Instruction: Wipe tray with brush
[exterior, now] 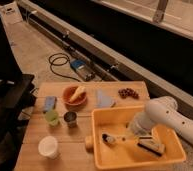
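Yellow-orange tray (102,154) on the wooden counter (35,144), brush (109,138) lying on its floor with bristle head at left; gripper (136,132) clenched on the handle's far end, wiping apparently under way, next calling for a pressed sweep across the floor.

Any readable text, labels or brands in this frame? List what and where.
None legible.
White sign on the floor, top left: dark markings, too blurred to read.
Tray, brush, white cup: no print visible.
Gripper, down inside the tray at the brush handle: no markings visible.
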Controlling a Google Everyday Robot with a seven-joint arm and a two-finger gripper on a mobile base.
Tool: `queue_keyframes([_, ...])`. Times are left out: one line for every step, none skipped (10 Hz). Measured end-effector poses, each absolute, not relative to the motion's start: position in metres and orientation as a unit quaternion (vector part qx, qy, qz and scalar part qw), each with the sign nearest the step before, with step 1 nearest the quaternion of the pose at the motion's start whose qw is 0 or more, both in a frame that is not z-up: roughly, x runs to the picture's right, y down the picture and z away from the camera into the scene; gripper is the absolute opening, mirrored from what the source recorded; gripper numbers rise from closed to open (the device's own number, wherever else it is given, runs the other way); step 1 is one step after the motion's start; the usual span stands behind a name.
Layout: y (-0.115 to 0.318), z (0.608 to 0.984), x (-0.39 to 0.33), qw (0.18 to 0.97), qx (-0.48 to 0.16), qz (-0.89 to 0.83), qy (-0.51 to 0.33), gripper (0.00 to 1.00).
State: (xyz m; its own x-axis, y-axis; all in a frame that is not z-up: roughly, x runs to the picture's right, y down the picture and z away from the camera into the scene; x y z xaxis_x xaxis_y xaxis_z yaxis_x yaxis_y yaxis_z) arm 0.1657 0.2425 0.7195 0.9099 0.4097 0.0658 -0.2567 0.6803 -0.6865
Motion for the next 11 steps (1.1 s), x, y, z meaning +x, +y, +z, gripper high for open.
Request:
queue_keyframes([0.247, 0.718, 0.161, 0.91, -0.358, 0.183, -0.102, 0.0])
queue_keyframes([0.246, 0.718, 0.16, 0.91, -0.358, 0.183, -0.096, 0.0])
queue_keyframes([0.244, 0.72, 0.166, 0.912, -0.356, 0.187, -0.085, 0.0])
queue_keyframes([0.244, 0.721, 0.178, 0.912, -0.355, 0.19, -0.073, 0.0])
queue_keyframes([0.24, 0.723, 0.195, 0.914, -0.35, 0.195, -0.059, 0.0])
queue_keyframes([0.237, 0.725, 0.208, 0.916, -0.345, 0.197, -0.051, 0.0])
queue_keyframes([0.231, 0.727, 0.235, 0.919, -0.338, 0.2, -0.04, 0.0])
queue_keyframes([0.227, 0.728, 0.249, 0.92, -0.334, 0.201, -0.034, 0.0])
queue_keyframes([0.223, 0.73, 0.258, 0.922, -0.329, 0.202, -0.031, 0.0])
queue_keyframes([0.217, 0.732, 0.264, 0.923, -0.325, 0.202, -0.031, 0.0])
queue_keyframes([0.215, 0.733, 0.264, 0.923, -0.323, 0.204, -0.035, 0.0])
